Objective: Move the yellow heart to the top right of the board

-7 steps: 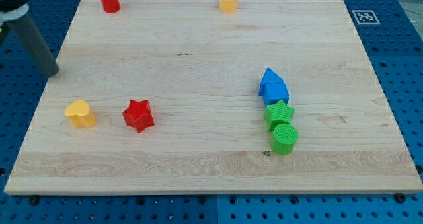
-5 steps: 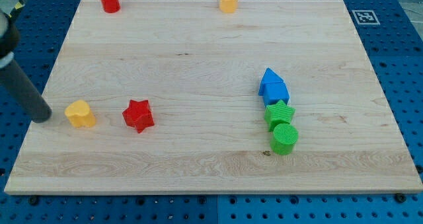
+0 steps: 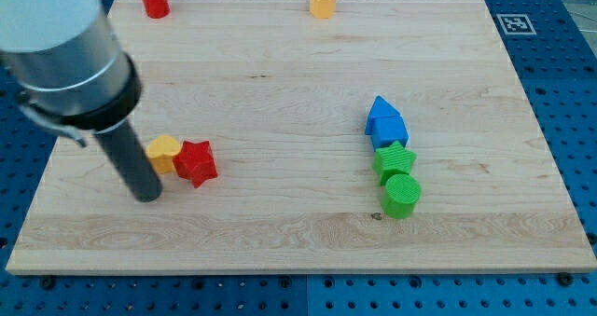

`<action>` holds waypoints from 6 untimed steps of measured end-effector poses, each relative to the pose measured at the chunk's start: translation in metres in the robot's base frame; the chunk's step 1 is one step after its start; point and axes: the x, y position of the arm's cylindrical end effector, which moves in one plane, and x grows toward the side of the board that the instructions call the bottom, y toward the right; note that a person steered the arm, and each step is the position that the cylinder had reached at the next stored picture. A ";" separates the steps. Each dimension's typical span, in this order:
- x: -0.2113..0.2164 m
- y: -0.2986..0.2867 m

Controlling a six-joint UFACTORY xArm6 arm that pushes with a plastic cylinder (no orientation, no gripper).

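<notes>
The yellow heart lies on the board's left half and touches the left side of the red star. My tip rests on the board just below and left of the heart, close to it. The dark rod rises from the tip toward the view's upper left and partly hides the heart's left edge. The board's top right corner is far from the heart.
A red cylinder and a yellow hexagonal block stand at the board's top edge. On the right half, a blue block, a green star and a green cylinder form a column.
My tip moved down from the left edge and then right. The yellow heart slid right until it touches the red star.
</notes>
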 end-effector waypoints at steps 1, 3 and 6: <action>-0.036 0.008; -0.076 0.007; -0.082 -0.021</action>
